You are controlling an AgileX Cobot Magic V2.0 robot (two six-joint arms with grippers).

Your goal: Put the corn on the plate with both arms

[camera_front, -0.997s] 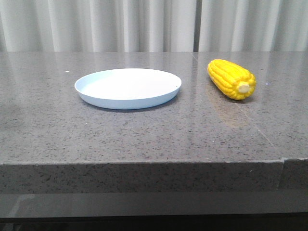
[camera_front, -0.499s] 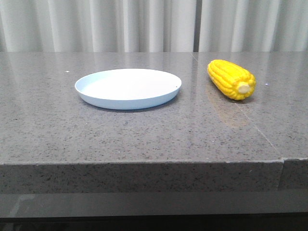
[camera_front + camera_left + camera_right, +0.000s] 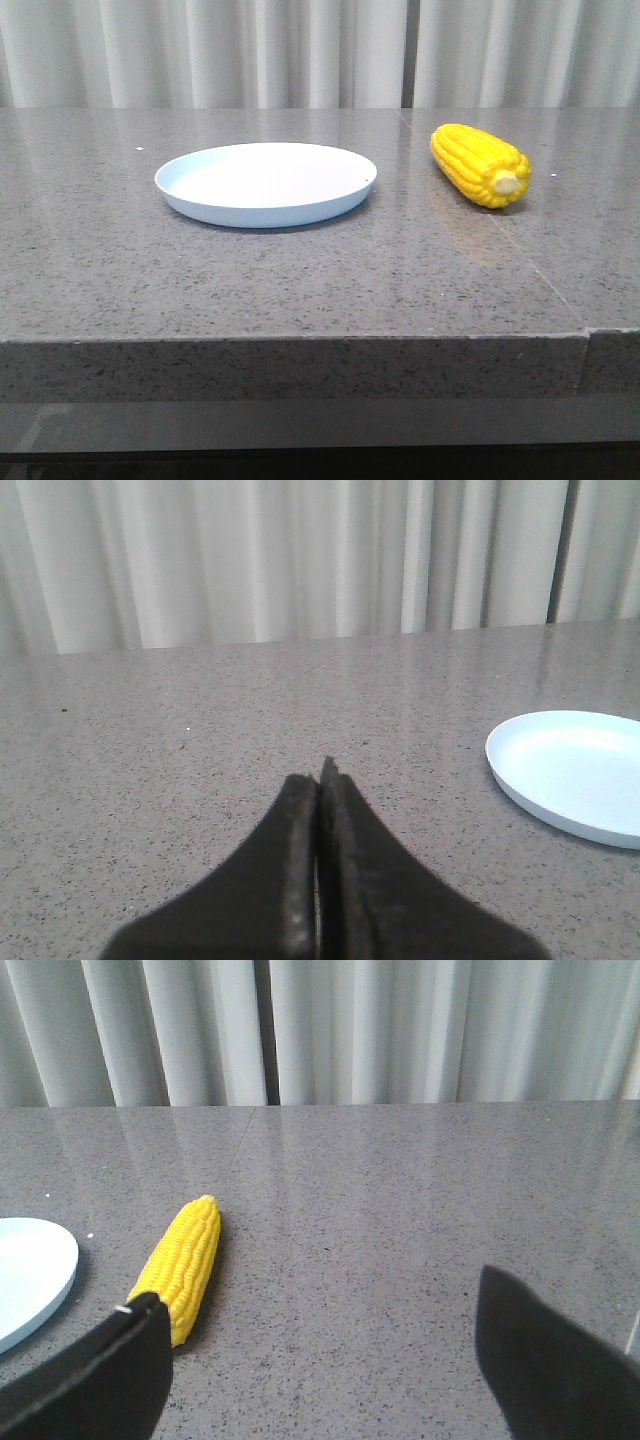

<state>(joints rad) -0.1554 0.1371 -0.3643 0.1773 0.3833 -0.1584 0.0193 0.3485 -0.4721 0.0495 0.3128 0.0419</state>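
Observation:
The yellow corn (image 3: 480,164) lies on the grey stone table, to the right of the pale blue-white plate (image 3: 266,182), stub end toward me. Neither arm shows in the front view. In the left wrist view my left gripper (image 3: 321,776) is shut and empty, with the plate (image 3: 570,772) off to one side, apart from it. In the right wrist view my right gripper (image 3: 315,1295) is wide open and empty. The corn (image 3: 183,1264) lies just beyond one finger (image 3: 115,1360), outside the gap, with the plate's edge (image 3: 30,1275) past it.
The grey speckled table (image 3: 300,280) has a front edge near the camera and a seam on the right (image 3: 585,335). Pale curtains (image 3: 300,50) hang behind the table.

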